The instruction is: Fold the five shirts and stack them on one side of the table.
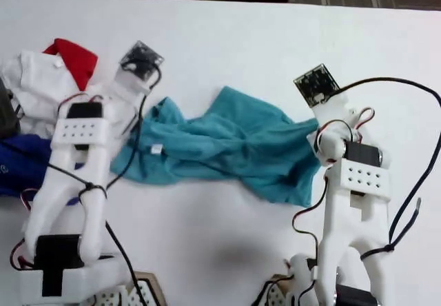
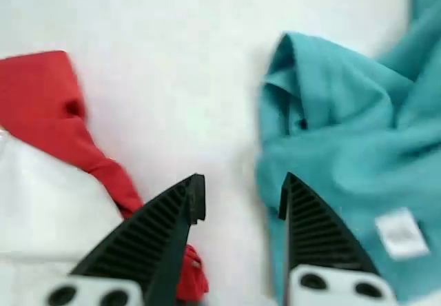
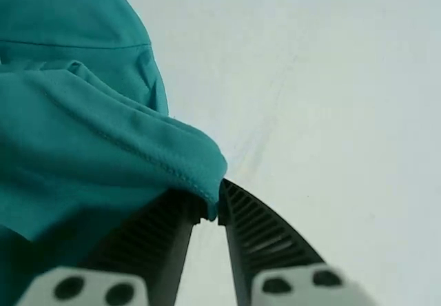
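We're on the teal shirt: crumpled mid-table, not yet spread. Right gripper sits at the shirt's 3 o'clock end, jaws nearly closed, pinching the hem. Left gripper hangs at its 9 o'clock end by the collar, jaws partly apart and empty. Next, we reckon: left takes that edge, then both pull flat. A heap of red, white and blue cloth lies at the table's 9 o'clock.

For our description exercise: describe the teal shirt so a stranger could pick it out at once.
On the white table, look between the two arms: the teal shirt lies crumpled there. It lies apart from the red shirt and white shirt, its hem pinched in the right gripper.
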You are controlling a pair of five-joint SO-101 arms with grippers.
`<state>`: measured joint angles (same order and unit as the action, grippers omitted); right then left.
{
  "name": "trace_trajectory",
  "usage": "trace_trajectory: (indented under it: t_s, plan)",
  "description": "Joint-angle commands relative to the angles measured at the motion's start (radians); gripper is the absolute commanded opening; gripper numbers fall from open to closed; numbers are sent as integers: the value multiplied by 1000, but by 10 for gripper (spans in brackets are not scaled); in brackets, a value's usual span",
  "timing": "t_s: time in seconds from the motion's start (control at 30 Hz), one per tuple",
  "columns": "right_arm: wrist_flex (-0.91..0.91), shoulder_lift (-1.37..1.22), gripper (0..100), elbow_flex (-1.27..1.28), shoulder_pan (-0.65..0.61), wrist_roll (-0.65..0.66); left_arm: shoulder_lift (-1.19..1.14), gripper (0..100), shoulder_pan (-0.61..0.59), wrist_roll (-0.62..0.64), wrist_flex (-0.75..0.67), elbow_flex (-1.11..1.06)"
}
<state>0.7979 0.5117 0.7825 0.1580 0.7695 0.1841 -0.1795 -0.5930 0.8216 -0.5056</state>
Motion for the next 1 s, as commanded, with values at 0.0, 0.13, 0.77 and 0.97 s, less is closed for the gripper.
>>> trace_trajectory:
  t_s: [0.0, 0.13, 0.77, 0.97]
  plan:
    - [-18, -1, 21, -5, -12, -6, 12, 203, -14, 12, -14, 67]
    - [-19, -1, 21, -5, -12, -6, 9, 203, -9, 5, 155, 68]
    - [-13, -1, 21, -3, -50, -8, -23, 111, 68, -109, 313, 16]
    - [-18, -1, 21, 12, -58, -8, -209, 143, 180, -15, 184, 2]
